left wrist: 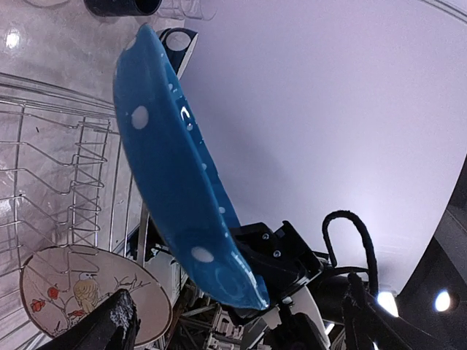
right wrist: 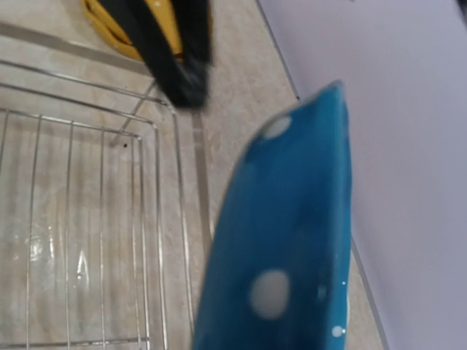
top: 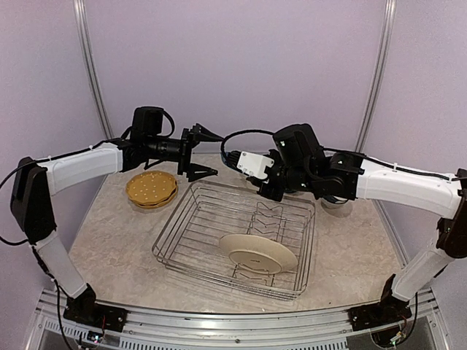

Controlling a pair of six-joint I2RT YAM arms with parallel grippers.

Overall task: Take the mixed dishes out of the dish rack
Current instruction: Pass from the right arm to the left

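My right gripper (top: 258,172) is shut on a blue-rimmed plate (top: 249,162) with a white-dotted blue underside and holds it on edge in the air above the far side of the dish rack (top: 172,219). The plate fills only part of the right wrist view (right wrist: 292,248). My left gripper (top: 211,154) is open and empty, level with the plate and just left of it; the plate (left wrist: 182,189) stands between its spread fingers (left wrist: 117,324). A cream patterned plate (top: 257,251) lies in the rack (left wrist: 58,182).
Mustard yellow plates (top: 151,188) are stacked on the table left of the rack. A clear tumbler (top: 336,206) stands behind my right arm. A navy mug (left wrist: 120,6) and a tumbler (left wrist: 186,9) show at the left wrist view's top edge. Purple walls enclose the table.
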